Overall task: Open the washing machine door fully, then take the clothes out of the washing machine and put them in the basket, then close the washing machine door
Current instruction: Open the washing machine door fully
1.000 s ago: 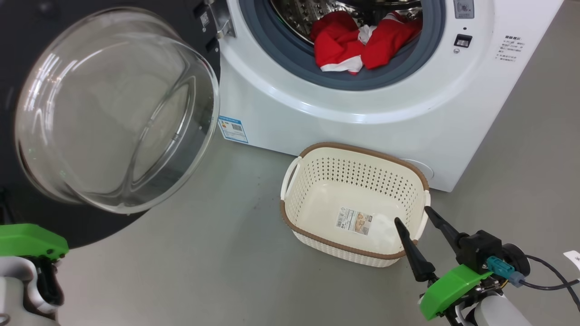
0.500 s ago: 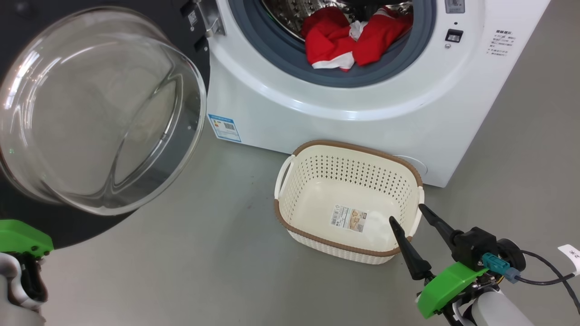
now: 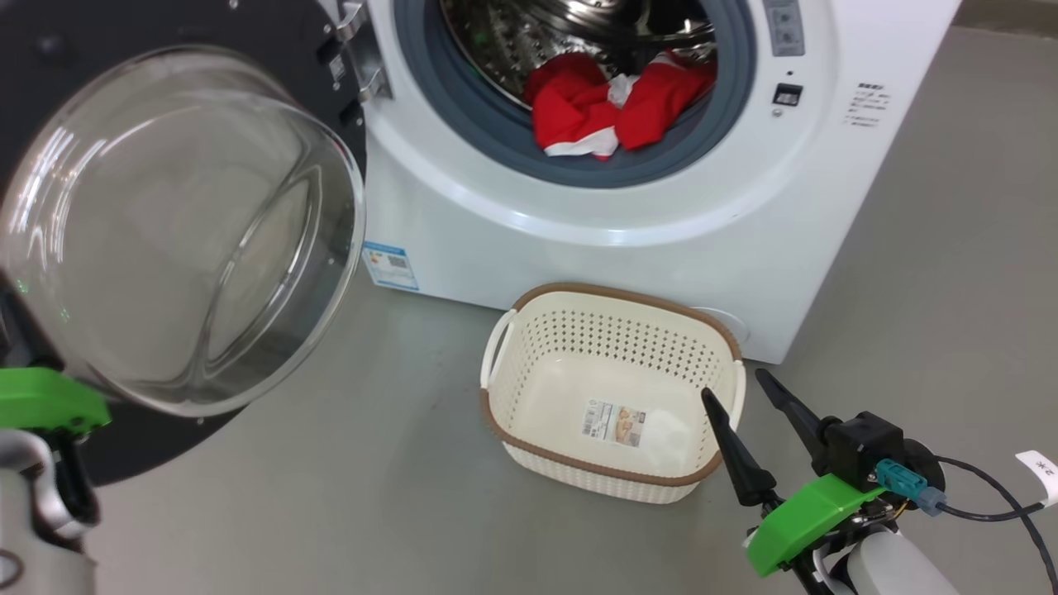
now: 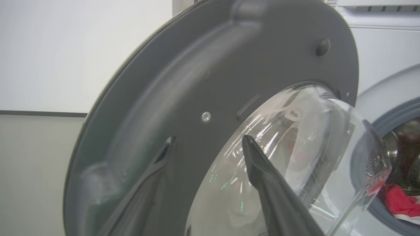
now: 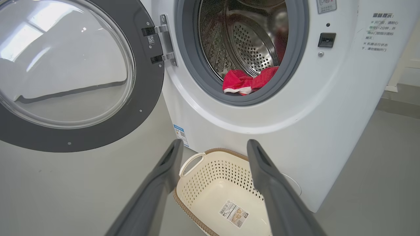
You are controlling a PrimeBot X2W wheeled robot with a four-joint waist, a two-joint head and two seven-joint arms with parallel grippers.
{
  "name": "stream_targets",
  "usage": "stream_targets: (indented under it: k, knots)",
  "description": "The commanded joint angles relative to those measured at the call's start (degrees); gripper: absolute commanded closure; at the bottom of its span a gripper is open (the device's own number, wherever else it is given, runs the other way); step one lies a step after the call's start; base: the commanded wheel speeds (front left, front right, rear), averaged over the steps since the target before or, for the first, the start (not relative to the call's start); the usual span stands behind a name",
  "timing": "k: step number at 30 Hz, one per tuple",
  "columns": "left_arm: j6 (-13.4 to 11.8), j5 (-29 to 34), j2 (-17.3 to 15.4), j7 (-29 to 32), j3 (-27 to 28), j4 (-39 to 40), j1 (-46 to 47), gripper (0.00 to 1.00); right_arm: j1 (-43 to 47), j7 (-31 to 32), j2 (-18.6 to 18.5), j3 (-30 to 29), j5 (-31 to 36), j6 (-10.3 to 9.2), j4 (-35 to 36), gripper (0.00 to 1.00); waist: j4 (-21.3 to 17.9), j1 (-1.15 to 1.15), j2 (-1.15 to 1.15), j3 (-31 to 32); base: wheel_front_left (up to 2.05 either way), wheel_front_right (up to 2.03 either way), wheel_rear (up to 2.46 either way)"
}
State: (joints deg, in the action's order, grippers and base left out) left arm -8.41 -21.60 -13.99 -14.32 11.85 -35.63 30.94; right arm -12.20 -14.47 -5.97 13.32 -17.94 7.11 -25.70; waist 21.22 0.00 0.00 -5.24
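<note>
The washing machine [image 3: 579, 256] stands with its door [image 3: 173, 231] swung wide to the left, glass bowl facing me. Red and white clothes [image 3: 612, 107] lie at the drum's front lip, also in the right wrist view [image 5: 244, 83]. The basket [image 3: 612, 291] sits empty on the floor before the machine. My right gripper [image 3: 734, 384] is open just right of the basket's near right corner, holding nothing. In the left wrist view my left gripper [image 4: 208, 139] is open, its fingers spread before the door's dark inner face [image 4: 197, 82] beside the glass bowl [image 4: 311, 137].
Grey floor [image 3: 397, 496] spreads around the basket and to the machine's right. A black cable [image 3: 992, 504] with a white tag trails from my right wrist. The open door overhangs the floor at the left, above my left arm's green cover [image 3: 41, 401].
The head camera has shifted, so machine, door and basket sit further left and the drum shows more. The right gripper stays open by the basket's corner.
</note>
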Motion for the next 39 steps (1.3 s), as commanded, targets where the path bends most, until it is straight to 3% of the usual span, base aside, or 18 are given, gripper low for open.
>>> stream_targets:
  k: [1, 11, 16, 18, 25, 39]
  knots:
    - [-0.06, 0.63, -1.77, -0.67, 0.86, 4.02, -0.24, 0.0, -0.61, -0.52, 0.65, 0.62, -0.37, 0.37, 1.58, 0.0, -1.18, 0.0, 0.0, 0.99, 0.0, 0.0, 0.0]
    - [4.98, 1.03, 1.17, 0.19, -5.18, 23.8, -7.43, 0.0, 0.4, -0.52, 2.48, -2.26, 0.44, 0.37, 4.02, 0.0, -7.61, 0.0, 0.0, 2.79, 0.0, 0.0, 0.0]
    - [5.72, 1.22, 1.77, 1.29, -6.92, 29.37, -12.57, 0.0, 0.97, -0.52, 2.79, -3.02, 1.9, 0.37, 5.36, 0.0, -11.88, 0.0, 0.0, 3.97, 0.0, 0.0, 0.0]
    - [5.96, 0.96, 2.05, 1.49, -7.21, 30.42, -13.61, 0.0, 1.12, -0.52, 2.82, -3.53, 2.4, 0.37, 5.66, 0.0, -12.7, 0.0, 0.0, 4.18, 0.0, 0.0, 0.0]
    - [10.54, -1.98, 2.15, 2.56, -9.27, 35.93, -20.66, 0.0, 2.87, -0.52, 2.97, -6.93, 5.15, 0.37, 8.42, 0.0, -18.09, 0.0, 0.0, 5.34, 0.0, 0.0, 0.0]
    - [10.86, -2.11, 3.73, 0.28, -9.14, 33.93, -30.84, 0.0, 7.14, -0.52, 2.12, -8.39, 3.73, 0.37, 16.02, 0.0, -24.88, 0.0, 0.0, 7.08, 0.0, 0.0, 0.0]
